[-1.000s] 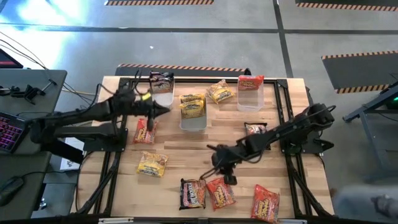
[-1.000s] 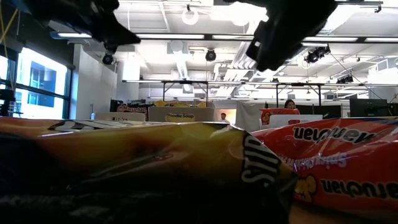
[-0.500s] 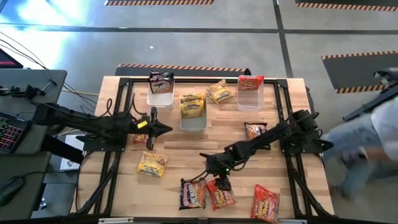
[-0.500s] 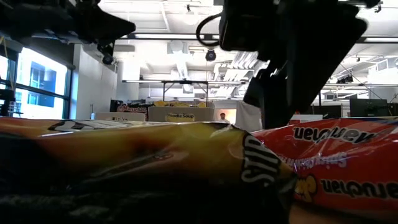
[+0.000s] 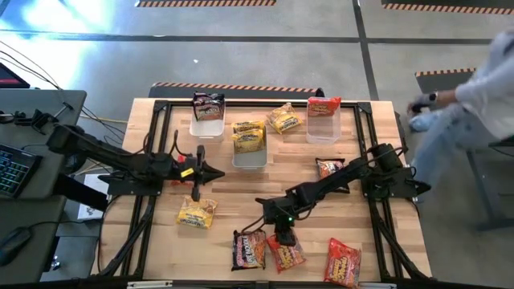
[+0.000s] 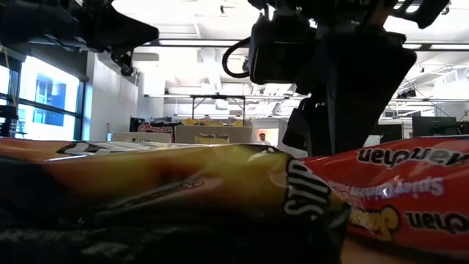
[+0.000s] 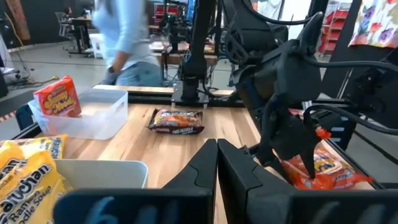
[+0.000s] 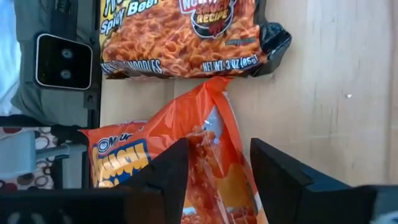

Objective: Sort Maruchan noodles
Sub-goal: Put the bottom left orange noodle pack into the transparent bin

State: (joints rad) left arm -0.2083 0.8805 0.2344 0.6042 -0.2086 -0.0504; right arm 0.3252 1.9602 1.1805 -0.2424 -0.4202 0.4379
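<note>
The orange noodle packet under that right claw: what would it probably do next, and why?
Probably close and lift: the right gripper straddles the orange packet's pinched end, fingers apart, not yet clamped. The matching red-packet bin stands at the table's far side.

Three clear plastic bins stand along the far edge of the wooden table, left, middle and right. A person stands beyond the right edge. A keyboard lies off the left edge.
</note>
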